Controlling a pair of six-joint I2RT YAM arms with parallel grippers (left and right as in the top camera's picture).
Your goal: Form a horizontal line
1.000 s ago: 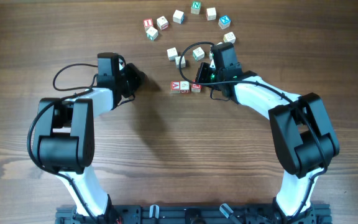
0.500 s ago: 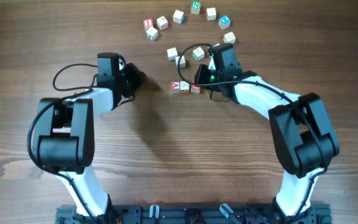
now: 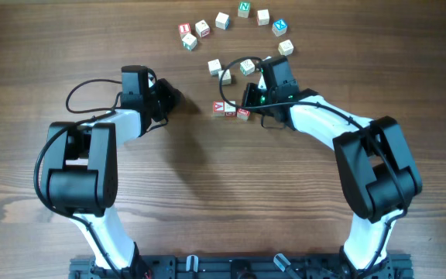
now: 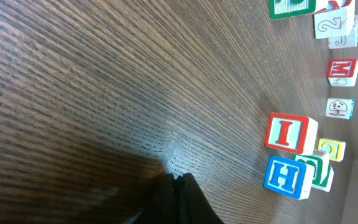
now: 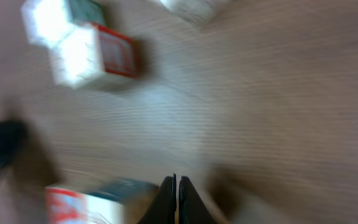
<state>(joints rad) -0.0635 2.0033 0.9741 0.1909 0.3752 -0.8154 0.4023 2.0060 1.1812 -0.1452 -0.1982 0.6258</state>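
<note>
Three small red-printed cubes lie mid-table: an "A"-like cube, a plain-topped cube touching it, and a third cube sitting slightly nearer the front, out of line. My right gripper is shut and empty, its tips just behind that third cube. The blurred right wrist view shows the shut tips beside a red-and-blue cube. To the left of the row, my left gripper rests shut and empty, apart from it; its tips hover over bare wood.
Other letter cubes arc along the far side, among them a red "I" cube, a green "N" cube and a blue-lettered cube. A few pale cubes sit just behind the row. The left wrist view shows "I" and "H" cubes.
The rightmost red cube has slid a little toward the front, out of line with the other two. My right gripper shifted slightly toward the front. The left arm has stayed still.
</note>
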